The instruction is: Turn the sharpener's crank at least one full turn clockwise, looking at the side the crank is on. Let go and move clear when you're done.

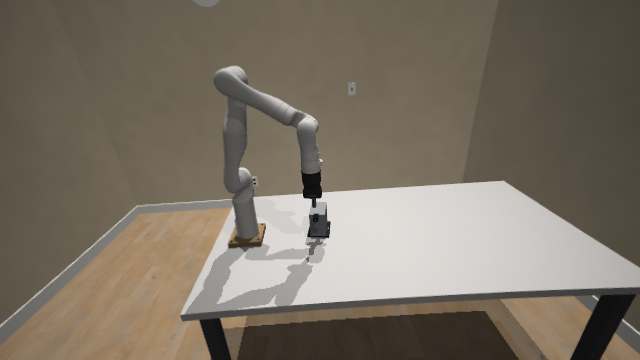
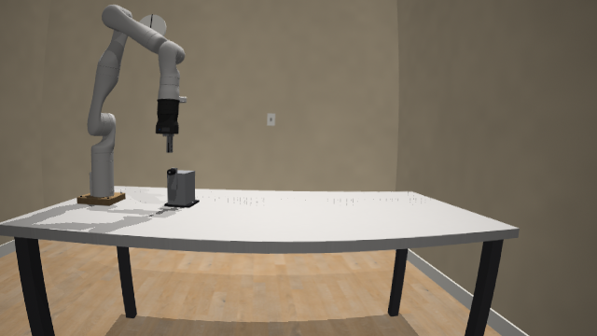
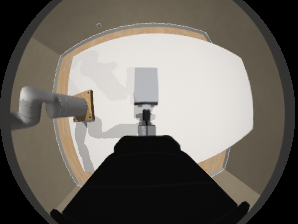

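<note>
The sharpener (image 1: 320, 219) is a small grey box on a black base, standing on the white table near the arm's base. It also shows in the exterior view (image 2: 181, 188) and in the wrist view (image 3: 145, 87). Its dark crank (image 2: 174, 175) sits on the side facing the top camera, with the knob near the top. My gripper (image 2: 169, 147) hangs straight above the crank side, clearly above the sharpener with a gap between them. Its fingers are pressed together and hold nothing. In the top view the gripper (image 1: 314, 202) overlaps the sharpener's top.
The arm's base (image 2: 101, 198) stands on a wooden plate at the table's left end, close to the sharpener. The table edge (image 1: 210, 270) runs near the base.
</note>
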